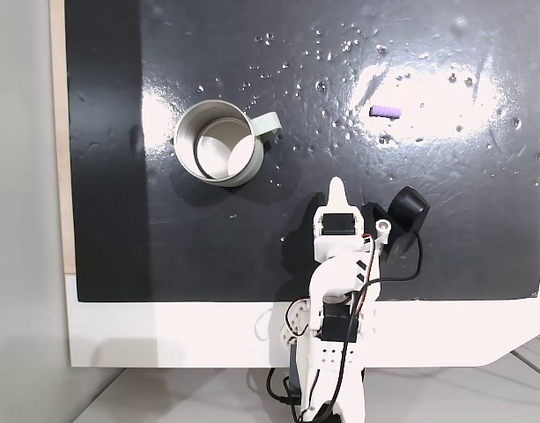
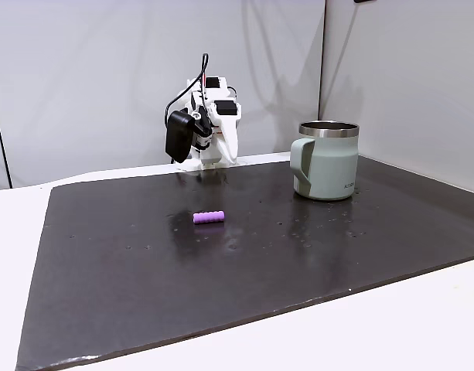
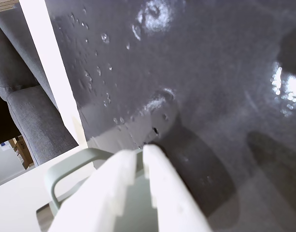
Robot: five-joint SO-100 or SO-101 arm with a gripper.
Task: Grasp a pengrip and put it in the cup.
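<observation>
Black mat (image 1: 252,229), task unstarted: closed, empty gripper (image 1: 338,183) must open and reach the pengrip (image 1: 385,111), then the cup (image 1: 218,141).

Plain grey walls (image 2: 105,69) stand behind a white surface (image 2: 376,340) topped by a glossy black mat (image 2: 298,255) catching bright glare; a grey upholstered chair (image 3: 32,116) sits alongside.
</observation>
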